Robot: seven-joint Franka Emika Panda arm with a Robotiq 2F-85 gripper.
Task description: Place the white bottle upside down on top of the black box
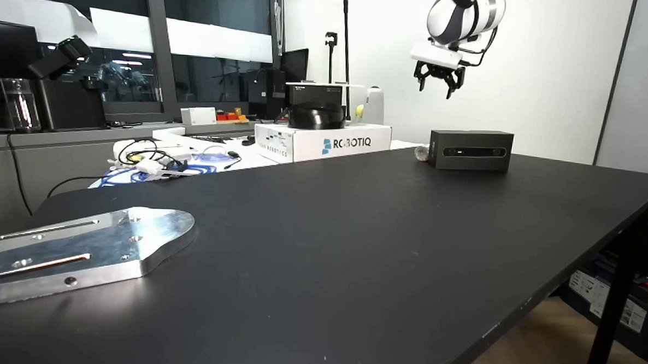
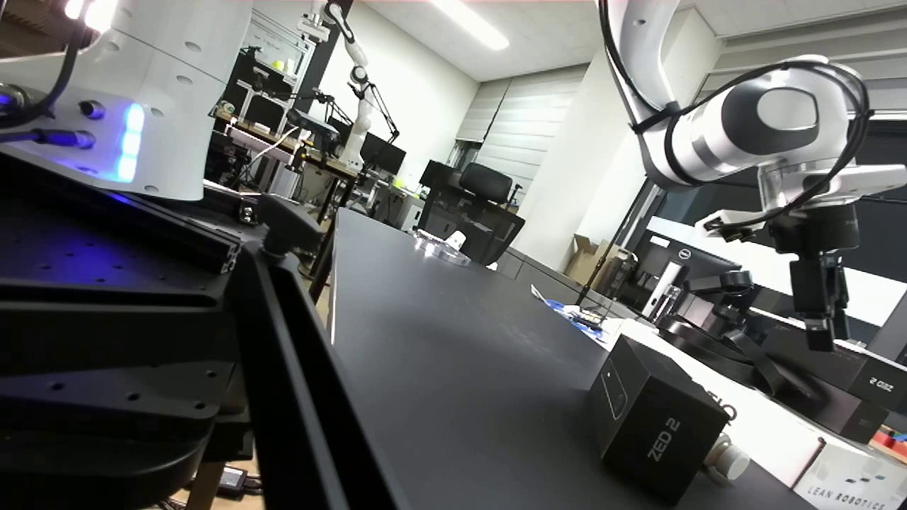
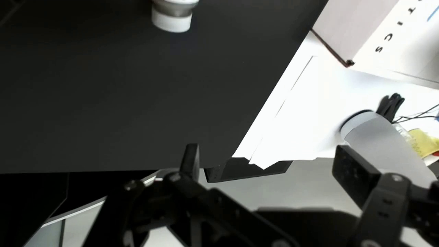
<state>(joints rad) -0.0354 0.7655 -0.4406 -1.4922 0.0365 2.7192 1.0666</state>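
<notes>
One white bottle (image 3: 171, 22) and one black box (image 1: 471, 151) were on one black table (image 1: 321, 247), with one metal plate (image 1: 108, 238) lying well apart from them. One gripper (image 1: 436, 90) hung higher than the box, its two fingers (image 3: 356, 175) wide apart. One white printed carton (image 1: 306, 148) stood past the table's side, and in an exterior view one dark package (image 2: 861, 374), also lettered ZED 2, showed above that carton.

The wrist view took in a table corner: one straight edge, and one slanting edge with a white surface (image 3: 308, 120) alongside. The bottle was well in from both. In an exterior view a long run of tabletop stretched between the plate and the box, and air separated the gripper from the box.

The bottle was down on the table just beside the black box, showing past its outline in both exterior views. It seemed to lie on its side, though with the box covering part of it I could not tell whether the two touched. It was very small, with a short white end, a greyish band, then white again where the wrist frame cut it off.
</notes>
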